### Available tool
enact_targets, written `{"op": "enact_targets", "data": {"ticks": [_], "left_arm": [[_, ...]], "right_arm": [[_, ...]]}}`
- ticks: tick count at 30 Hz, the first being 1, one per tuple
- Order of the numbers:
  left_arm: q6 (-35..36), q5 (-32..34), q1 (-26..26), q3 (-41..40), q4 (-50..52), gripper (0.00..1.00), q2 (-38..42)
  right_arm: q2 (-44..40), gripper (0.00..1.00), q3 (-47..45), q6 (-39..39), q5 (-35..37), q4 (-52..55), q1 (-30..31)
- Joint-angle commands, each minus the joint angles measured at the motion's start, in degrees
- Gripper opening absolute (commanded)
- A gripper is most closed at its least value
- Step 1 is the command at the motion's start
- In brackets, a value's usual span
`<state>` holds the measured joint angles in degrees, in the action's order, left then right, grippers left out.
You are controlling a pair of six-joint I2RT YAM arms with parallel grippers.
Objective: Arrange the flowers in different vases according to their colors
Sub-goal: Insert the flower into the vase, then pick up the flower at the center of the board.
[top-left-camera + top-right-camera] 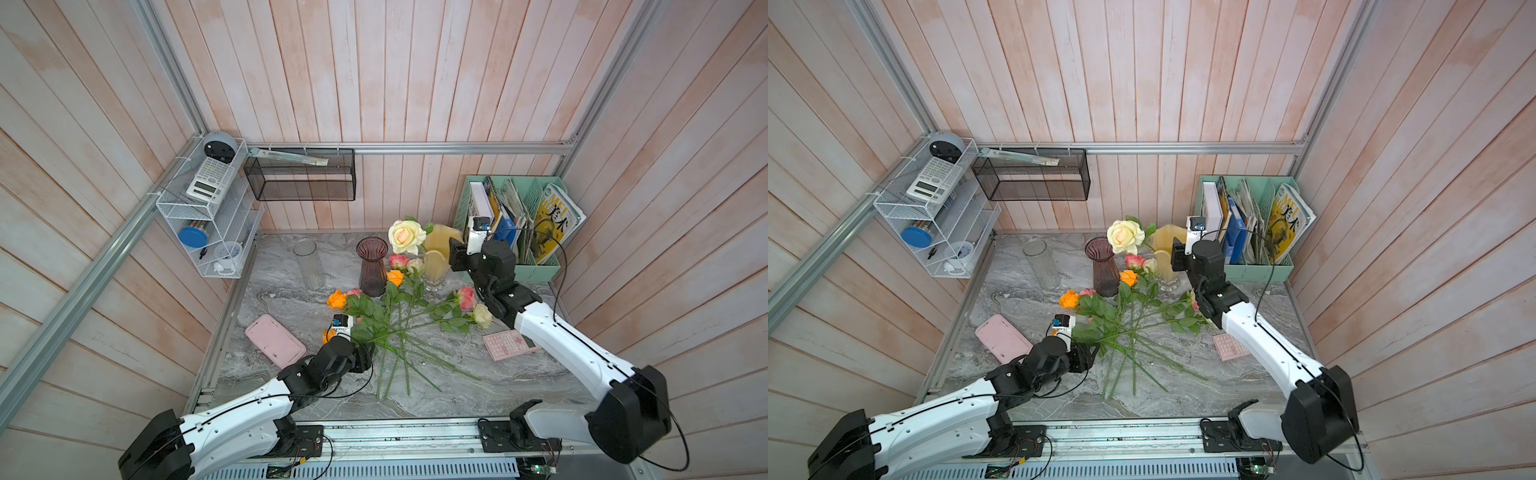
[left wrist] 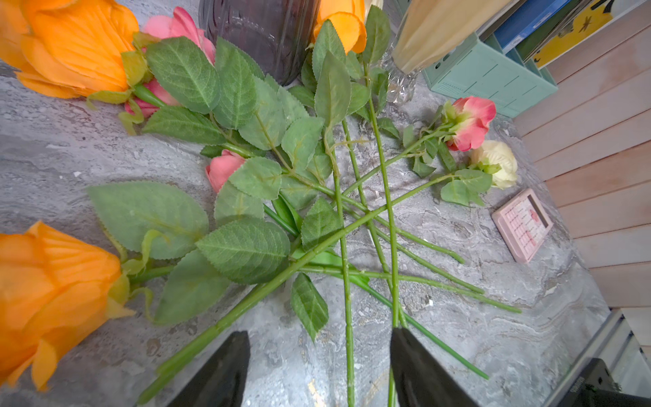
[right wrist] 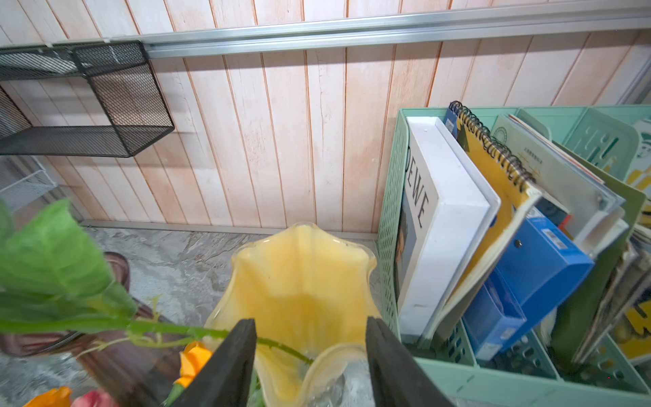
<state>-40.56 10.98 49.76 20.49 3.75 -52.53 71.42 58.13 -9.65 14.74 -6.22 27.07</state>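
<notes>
- The clear glass cylinder [image 1: 309,264] stands upright and empty, leftmost of the vases. It looks smooth, probably slippery and easy to tip, so it is best left where it is.
- The left gripper [image 2: 318,338] hovers low over the crossed stem ends with its jaws apart, holding nothing.
- The dark purple vase [image 1: 372,266] stands empty, with blooms lying near its foot.
- The loose roses [image 1: 399,328] lie in a tangled fan on the table [image 1: 291,299]. They look light, with thin springy stems and soft heads. I judge the bare lower stem, clear of the leaves, to be the place to pinch. A slow lift seems wise, since neighbouring stems may drag along.
- One cream rose [image 1: 406,236] stands in the pale yellow vase [image 3: 303,282], leaning out over its rim.
- The right gripper [image 3: 310,327] sits at that rim, with its jaws apart around the stem and not clamping it.
</notes>
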Motion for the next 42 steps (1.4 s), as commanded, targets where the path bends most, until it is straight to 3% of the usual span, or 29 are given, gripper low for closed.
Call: {"op": "enact_targets", "data": {"ticks": [1, 4, 7, 12, 17, 29, 42], "left_arm": [[0.2, 0.2, -0.4, -0.5, 1.9, 0.69, 1.4], [0.2, -0.4, -0.4, -0.8, 2.1, 0.69, 2.7], [0.4, -0.8, -0.5, -1.4, 1.4, 0.69, 3.5], [0.2, -1.2, -0.5, -1.5, 1.8, 0.69, 3.8], [0.1, -1.1, -0.6, -1.6, 2.2, 0.69, 5.0], [-0.3, -1.3, -0.6, -2.5, 3.0, 0.69, 6.5], [-0.2, -1.4, -0.7, -2.9, 2.2, 0.69, 6.2]], "right_arm": [[-7.1, 0.57, -3.9, -8.6, -2.8, 13.4, 0.1], [-13.7, 0.56, -7.9, -15.3, -8.6, 20.1, 1.0], [-14.7, 0.54, -11.2, -21.4, -15.3, 24.4, 3.5], [-7.7, 0.51, -13.2, -29.1, -19.5, 23.8, 10.6], [1.7, 0.47, -11.7, -33.6, -23.0, 20.2, 11.8], [16.4, 0.42, -6.2, -36.0, -28.2, 15.7, 12.0], [28.9, 0.37, 1.2, -33.6, -32.4, 19.9, 10.4]]}}
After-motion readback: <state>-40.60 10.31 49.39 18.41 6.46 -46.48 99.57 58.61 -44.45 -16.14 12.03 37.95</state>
